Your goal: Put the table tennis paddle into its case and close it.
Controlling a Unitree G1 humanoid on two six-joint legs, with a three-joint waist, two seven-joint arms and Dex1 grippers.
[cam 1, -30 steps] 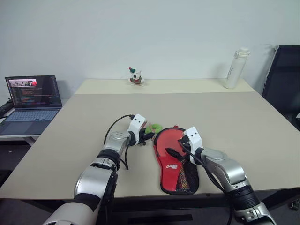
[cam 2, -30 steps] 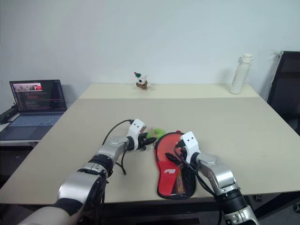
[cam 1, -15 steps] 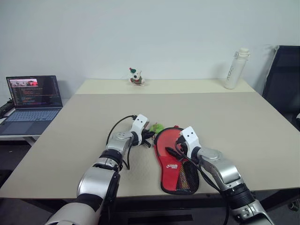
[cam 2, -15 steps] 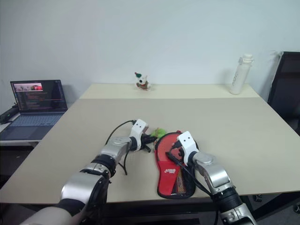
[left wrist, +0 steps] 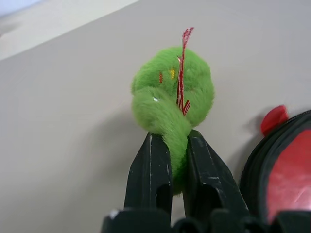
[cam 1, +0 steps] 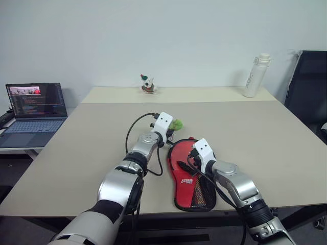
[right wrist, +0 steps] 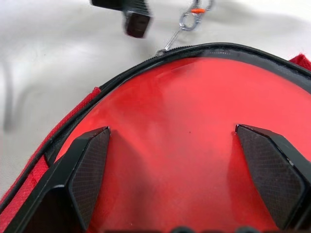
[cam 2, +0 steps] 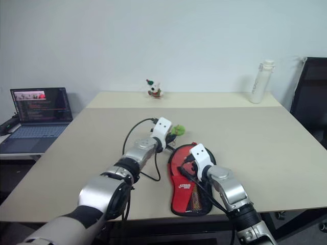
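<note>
Lying flat near the beige table's (cam 1: pixel 265 132) front edge, the soft red case (cam 1: pixel 191 173) with its black zip rim holds the smooth red paddle (right wrist: pixel 184 145), over which the right gripper (cam 1: pixel 190 162) gapes wide, while the left gripper (left wrist: pixel 170 160) pinches a fuzzy green pompom (left wrist: pixel 172 97) just beyond it.

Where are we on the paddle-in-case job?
Done: the paddle lies inside the case. In hand: the left gripper is pinching the green fluffy pull chained to the zip, while the right gripper rests open on the red face. Left: zipping the rim shut.
</note>
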